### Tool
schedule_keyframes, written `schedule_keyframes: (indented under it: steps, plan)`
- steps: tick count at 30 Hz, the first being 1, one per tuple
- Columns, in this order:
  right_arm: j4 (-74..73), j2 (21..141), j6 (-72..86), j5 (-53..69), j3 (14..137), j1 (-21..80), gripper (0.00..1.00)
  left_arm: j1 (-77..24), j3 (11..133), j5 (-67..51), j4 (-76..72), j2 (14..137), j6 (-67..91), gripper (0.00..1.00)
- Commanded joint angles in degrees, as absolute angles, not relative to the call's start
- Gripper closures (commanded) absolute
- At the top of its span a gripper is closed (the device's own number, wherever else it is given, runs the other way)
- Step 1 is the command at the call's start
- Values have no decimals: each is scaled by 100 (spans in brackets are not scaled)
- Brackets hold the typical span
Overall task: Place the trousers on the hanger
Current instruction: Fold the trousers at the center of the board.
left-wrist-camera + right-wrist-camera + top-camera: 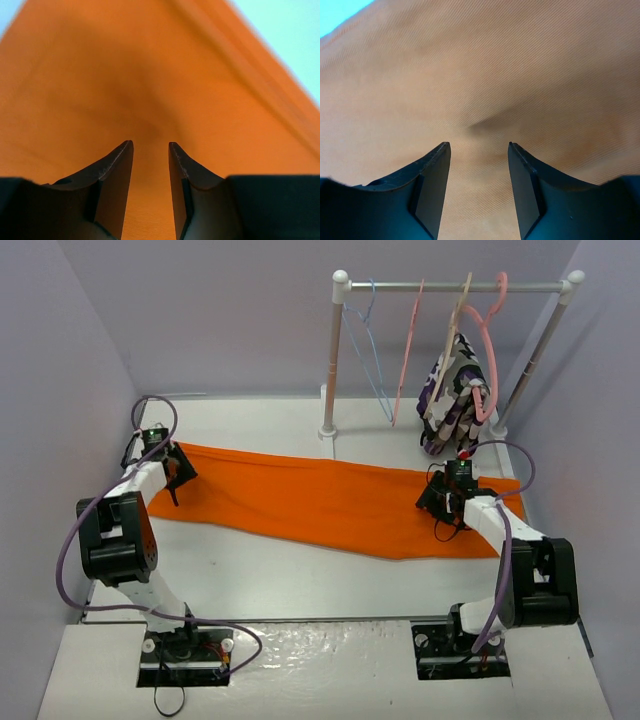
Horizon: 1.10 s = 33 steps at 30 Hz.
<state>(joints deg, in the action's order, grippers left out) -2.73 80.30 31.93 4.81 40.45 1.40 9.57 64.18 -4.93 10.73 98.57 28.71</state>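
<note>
The orange trousers [320,500] lie flat across the table, from the left arm to the right arm. My left gripper [178,480] is just above their left end. In the left wrist view the gripper [151,145] is open by a narrow gap, with orange cloth [150,75] showing between the fingers. My right gripper [437,502] is down on the right end. In the right wrist view it [479,145] is open wider over the cloth [495,65], which has a small pucker just ahead of it. The light-blue hanger [371,340] hangs empty at the left of the rail.
A white clothes rack [455,286] stands at the back right. It carries two pink hangers [408,350], a beige hanger [450,340] and a purple-white-black patterned garment [455,390]. Grey walls close in on the left, the back and the right.
</note>
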Motion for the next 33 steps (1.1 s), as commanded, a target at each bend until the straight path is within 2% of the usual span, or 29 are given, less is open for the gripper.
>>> schedule_keyframes:
  steps: [1, 7, 9, 15, 21, 23, 24, 26, 28, 30, 33]
  plan:
    - [-62, 8254, 3296, 577, 3845, 202, 53, 1118, 6287, -134, 1527, 10161, 2900, 69]
    - [-375, 8568, 3296, 195, 3736, 28, 51, 1300, 6189, 392, 2290, 10337, 3092, 71]
    - [-526, 8545, 3255, 144, 3727, -172, 51, 1361, 6121, 529, 2515, 10302, 3151, 74]
    - [-833, 8270, 3084, 45, 3841, -542, 49, 1578, 6021, 440, 2735, 10048, 3133, 74]
    - [-1090, 7669, 2805, 141, 4306, -469, 47, 1575, 6605, 331, 2800, 9465, 2746, 71]
    - [-1166, 7421, 2733, 265, 4494, -391, 42, 1582, 6855, 306, 2715, 9263, 2460, 66]
    - [-1184, 7240, 2702, 326, 4562, -325, 35, 1582, 6941, 276, 2607, 9178, 2267, 61]
    - [-1173, 6855, 2644, 491, 4618, -187, 19, 1650, 7061, 122, 2436, 9079, 1907, 41]
    - [-1139, 6601, 2561, 618, 4662, -68, 6, 1737, 7175, -115, 2294, 9068, 1543, 30]
    - [-1107, 6390, 2481, 769, 4660, 132, 1, 1831, 7292, -388, 2174, 9132, 1153, 23]
    - [-938, 6134, 2393, 995, 4540, 464, 0, 2083, 7499, -1024, 2111, 9479, 742, 12]
